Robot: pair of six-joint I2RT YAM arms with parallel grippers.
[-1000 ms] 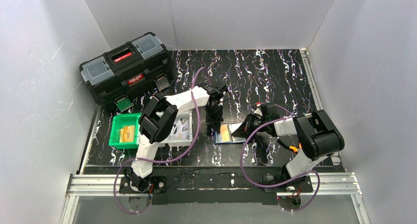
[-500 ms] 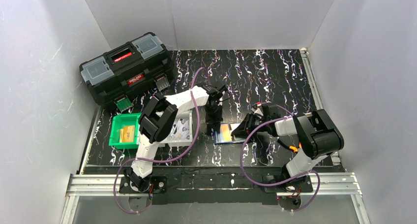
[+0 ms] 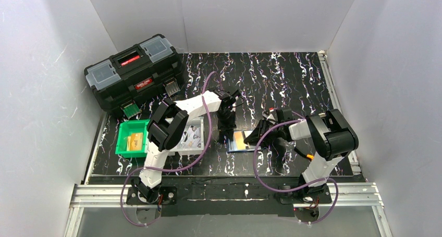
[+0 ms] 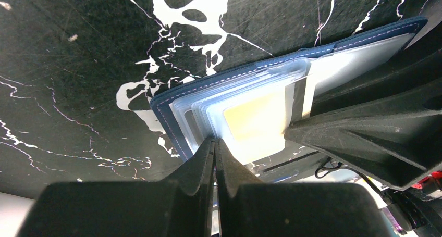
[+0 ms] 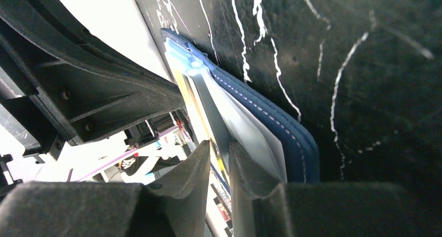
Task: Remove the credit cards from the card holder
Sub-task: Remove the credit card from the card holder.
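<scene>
Left wrist shows a yellowish flat plastic card (image 4: pixel 255 120) still sleeved in the navy soft bifold holder (image 4: pixel 166 117), left gripper (image 4: pixel 214 148) clenched, right gripper (image 5: pixel 218 159) with the holder's pocket edges between its fingers.

The table (image 3: pixel 292 75) is black with white and purple marble-like veins, the holder (image 4: pixel 162 108) navy with pale stitching and clear, milky pockets, the card (image 4: pixel 255 117) yellow-orange, the bin (image 3: pixel 130 124) green, the toolbox (image 3: pixel 120 86) black with grey lid panels and red labels, and the cables (image 3: pixel 208 138) purple.

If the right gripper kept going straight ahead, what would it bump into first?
Most likely the card holder: its clear pocket edges sit between the fingers of the right gripper. Depth is hard to judge.
</scene>
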